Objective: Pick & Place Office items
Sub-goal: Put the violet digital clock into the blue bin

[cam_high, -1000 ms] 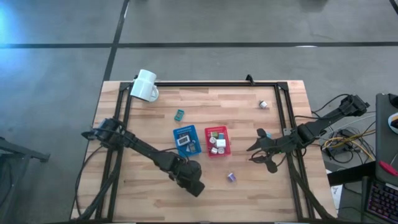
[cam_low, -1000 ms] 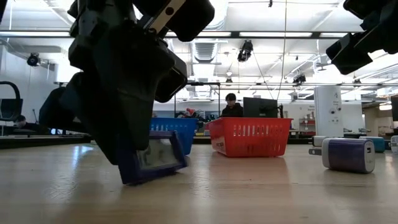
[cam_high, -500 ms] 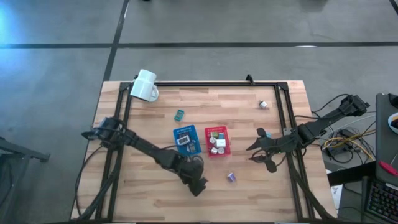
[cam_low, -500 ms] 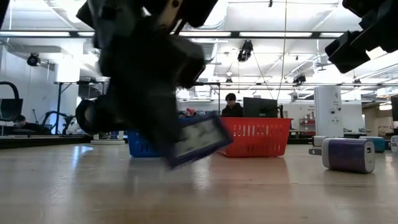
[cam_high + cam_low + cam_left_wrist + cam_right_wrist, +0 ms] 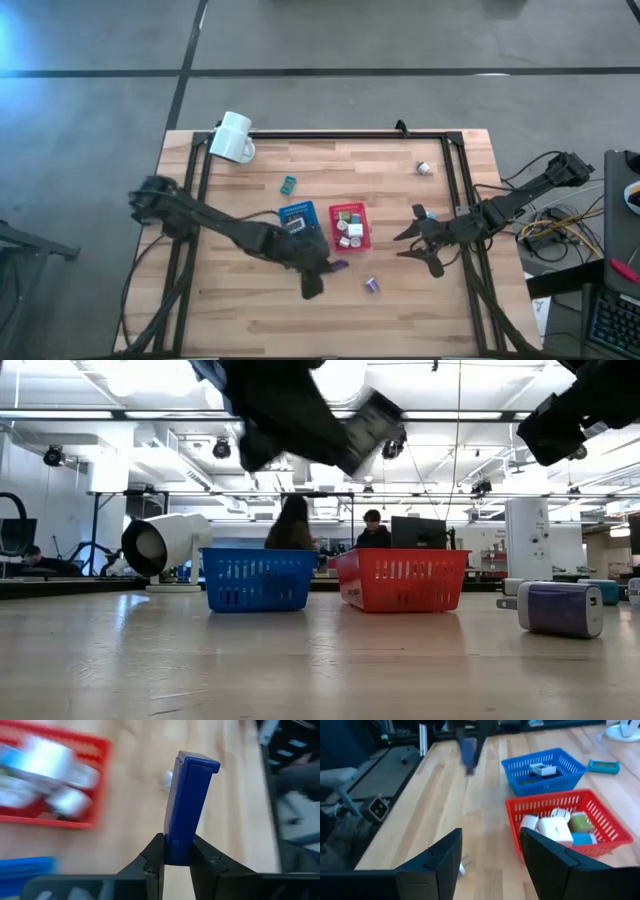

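Observation:
My left gripper (image 5: pixel 325 266) hovers above the table just near of the red tray (image 5: pixel 349 228) and is shut on a flat dark blue piece (image 5: pixel 187 810); the low view shows it high up (image 5: pixel 368 422). The blue tray (image 5: pixel 298 220) holds a white-and-black piece, and the red tray holds several small white, teal and green pieces. A purple-and-white piece (image 5: pixel 372 285) lies on the wood between the arms. A teal piece (image 5: pixel 289 184) and a small white piece (image 5: pixel 424 168) lie toward the far edge. My right gripper (image 5: pixel 404 247) waits open, right of the red tray. My left gripper pinches the dark blue piece by one narrow end (image 5: pixel 176 851), a finger (image 5: pixel 154 856) on each flat face. The piece sticks out forward past the fingertips. It is lifted clear of the table, well above the tray rims in the low view.
A white lamp-like device stands on its base at the far left corner. A black frame (image 5: pixel 400 134) runs along the far and side edges of the table. Bare wood lies near of the trays. People sit in the room behind the table.
My left gripper has risen from the table and moved toward the right and far edges, up to the red tray. The dark blue piece, which stood tilted with an edge on the wood, is now lifted clear and carried along. My right arm rose slightly.

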`<state>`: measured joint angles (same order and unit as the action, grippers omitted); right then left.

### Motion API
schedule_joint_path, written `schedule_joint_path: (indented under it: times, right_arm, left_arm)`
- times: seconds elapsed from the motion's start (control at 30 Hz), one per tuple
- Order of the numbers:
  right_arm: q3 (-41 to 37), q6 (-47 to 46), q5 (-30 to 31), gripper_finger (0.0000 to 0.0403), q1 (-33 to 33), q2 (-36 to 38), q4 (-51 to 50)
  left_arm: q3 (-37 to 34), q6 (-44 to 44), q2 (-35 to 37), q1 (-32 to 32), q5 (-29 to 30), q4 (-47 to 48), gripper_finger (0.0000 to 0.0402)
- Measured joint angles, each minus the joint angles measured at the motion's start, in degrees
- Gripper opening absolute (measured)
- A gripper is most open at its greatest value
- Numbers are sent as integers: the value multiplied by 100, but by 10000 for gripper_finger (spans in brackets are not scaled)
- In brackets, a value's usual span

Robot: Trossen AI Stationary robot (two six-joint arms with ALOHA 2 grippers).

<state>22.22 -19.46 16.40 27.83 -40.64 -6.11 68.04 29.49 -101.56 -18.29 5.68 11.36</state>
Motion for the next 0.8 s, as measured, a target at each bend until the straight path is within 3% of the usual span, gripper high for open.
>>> schedule_joint_path:
  times: [0.13, 0.27, 0.57, 0.8]
  right_arm:
    - [-4, -10, 27, 194, -3, -7, 311]
    - [-4, -38, 26, 194, 2, 1, 555]
    - [-52, -302, 24, 194, 2, -190, 1196]
    - [-64, -131, 133, 194, 0, -738, 1735]
  left_arm:
    - [-612, -363, 1018, -122, 970, 148, 61]
    - [-1661, -554, 2080, -302, 1710, -392, 61]
    - [-4291, -811, 3423, -168, 2059, -2562, 61]
    - [-5036, -1090, 3953, 335, 2243, -2844, 61]
